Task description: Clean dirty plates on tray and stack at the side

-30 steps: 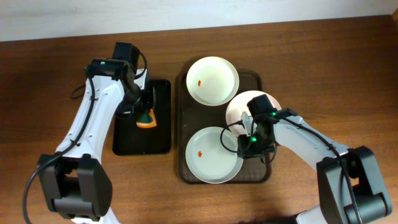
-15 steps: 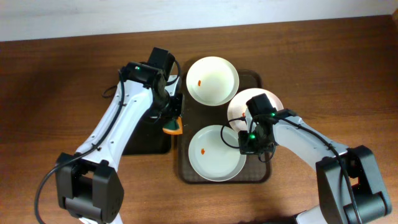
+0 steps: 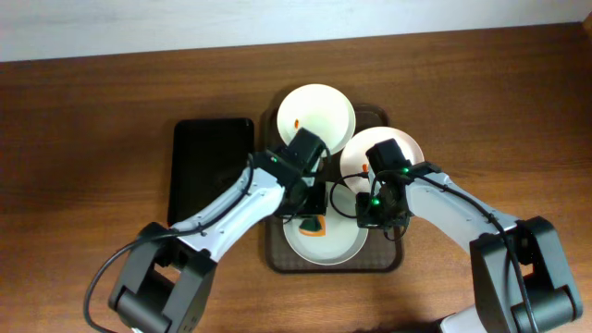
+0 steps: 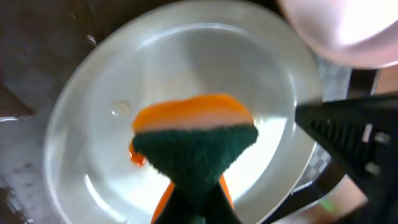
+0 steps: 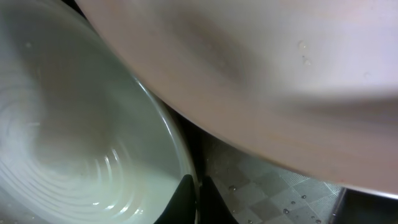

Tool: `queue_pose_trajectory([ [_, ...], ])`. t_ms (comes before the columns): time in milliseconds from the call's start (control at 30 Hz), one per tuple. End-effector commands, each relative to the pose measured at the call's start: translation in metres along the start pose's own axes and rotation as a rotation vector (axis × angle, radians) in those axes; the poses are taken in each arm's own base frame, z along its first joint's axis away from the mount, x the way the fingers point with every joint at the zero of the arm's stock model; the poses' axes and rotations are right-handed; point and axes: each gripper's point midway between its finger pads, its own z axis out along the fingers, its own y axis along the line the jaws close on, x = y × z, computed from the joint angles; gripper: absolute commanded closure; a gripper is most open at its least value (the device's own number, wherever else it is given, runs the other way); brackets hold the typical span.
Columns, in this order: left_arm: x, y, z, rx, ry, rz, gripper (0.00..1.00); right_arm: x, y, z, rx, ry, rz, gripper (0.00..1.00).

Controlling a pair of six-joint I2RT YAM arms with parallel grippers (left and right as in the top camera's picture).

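Observation:
Three white plates lie on the dark brown tray (image 3: pixel 387 260). The far plate (image 3: pixel 316 118) has an orange smear. The right plate (image 3: pixel 396 151) overlaps the tray's right rim. My left gripper (image 3: pixel 310 215) is shut on an orange and green sponge (image 3: pixel 313 224) held over the near plate (image 3: pixel 340 245). In the left wrist view the sponge (image 4: pixel 196 140) hangs over that plate (image 4: pixel 186 68), with an orange smear (image 4: pixel 134 155) at its left edge. My right gripper (image 3: pixel 371 209) is shut on the near plate's right rim; the right wrist view shows this pinch (image 5: pixel 196 190).
A smaller black tray (image 3: pixel 211 171) lies left of the brown tray on the wooden table (image 3: pixel 83 139). In the right wrist view the right plate's upper face shows beside the near plate (image 5: pixel 74 124) and over the tray floor (image 5: pixel 267 193).
My left arm has carried the sponge from the black tray rightward to above the near plate. The black tray is now bare. The right gripper has stayed on the plate rim.

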Motion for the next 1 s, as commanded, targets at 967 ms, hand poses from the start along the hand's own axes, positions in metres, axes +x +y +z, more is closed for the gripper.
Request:
queue_pose_trajectory([
  [967, -0.053, 0.138, -0.11, -0.537, -0.023, -0.244, 1.0, 0.001, -0.014, 0.003, 0.085, -0.001, -0.014, 0.96],
])
